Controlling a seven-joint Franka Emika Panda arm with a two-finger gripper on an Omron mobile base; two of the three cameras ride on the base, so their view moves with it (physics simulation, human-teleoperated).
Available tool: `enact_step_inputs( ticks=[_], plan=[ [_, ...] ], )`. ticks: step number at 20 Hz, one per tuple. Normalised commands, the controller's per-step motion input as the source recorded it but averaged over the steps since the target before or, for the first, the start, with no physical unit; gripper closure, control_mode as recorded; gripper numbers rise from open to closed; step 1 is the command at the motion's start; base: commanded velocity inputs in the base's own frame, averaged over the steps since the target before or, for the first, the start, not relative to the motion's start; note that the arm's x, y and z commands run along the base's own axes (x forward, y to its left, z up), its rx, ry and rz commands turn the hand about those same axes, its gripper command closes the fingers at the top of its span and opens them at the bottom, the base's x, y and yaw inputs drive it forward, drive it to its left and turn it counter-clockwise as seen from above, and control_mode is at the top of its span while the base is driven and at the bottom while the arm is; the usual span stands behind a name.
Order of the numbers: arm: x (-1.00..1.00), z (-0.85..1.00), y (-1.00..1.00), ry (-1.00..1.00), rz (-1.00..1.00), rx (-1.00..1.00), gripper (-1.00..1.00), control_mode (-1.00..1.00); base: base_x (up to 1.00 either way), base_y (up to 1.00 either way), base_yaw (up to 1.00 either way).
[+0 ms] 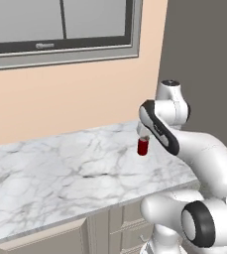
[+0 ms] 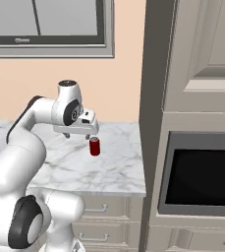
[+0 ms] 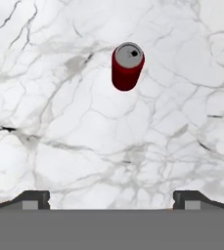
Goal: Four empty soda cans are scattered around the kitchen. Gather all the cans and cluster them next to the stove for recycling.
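**A:** so nearest the base you've got the drawer fronts (image 2: 97,209) under the counter, then the marble counter (image 1: 60,173), and the gripper (image 2: 78,135) hanging over it with its jaws spread wide, nothing in them. The red soda can (image 3: 127,66) stands upright on the marble, a bit ahead of the fingertips (image 3: 33,200) rather than between them.

**B:** yeah, that offset is my worry. Drop straight down from here and I'd guess a finger clips the rim and tips it (empty cans roll off easily), and the counter's front edge is near.

**A:** what else is around it?

**B:** nothing on the marble crowds the can. To its right a tall cabinet (image 2: 155,74) with a built-in oven (image 2: 202,172) walls things off, so swinging that way looks tight. Peach wall and a window (image 1: 60,25) behind.
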Motion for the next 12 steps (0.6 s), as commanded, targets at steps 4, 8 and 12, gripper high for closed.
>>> enact_step_inputs(
  ticks=[4,8,12],
  plan=[
    [0.41,-0.2,-0.03,0.01,0.0,0.0,-1.0,-1.0,0.0,0.0,0.0],
    [0.38,-0.19,-0.01,0.01,0.0,0.0,-1.0,-1.0,0.0,0.0,0.0],
    [0.31,-0.25,-0.07,0.0,0.0,-0.01,-1.0,-1.0,0.0,0.0,0.0]
  ],
)
